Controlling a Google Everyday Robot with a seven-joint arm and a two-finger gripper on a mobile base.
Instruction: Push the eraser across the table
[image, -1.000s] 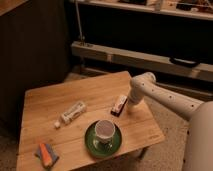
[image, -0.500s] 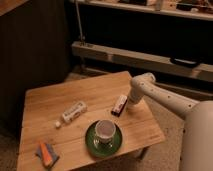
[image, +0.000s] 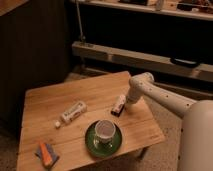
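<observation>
Eraser lies flat on the right half of the worktop, its long side running diagonally, the dark and reddish end nearest the cup. Just beside its upper right end sits the gripper, at the tip of a white arm that reaches in from the right. The fingers are pressed together, but one cannot tell whether they touch the eraser. The arm's base is cut off by the right and bottom edges.

A green saucer sits near the front edge and carries a cup; the cup's contents are hard to make out. A white tube with a small cap lies left of the eraser, well apart from it. An orange-and-blue flat item rests at the front left corner. Behind the worktop, shelving is dark and indistinct.
</observation>
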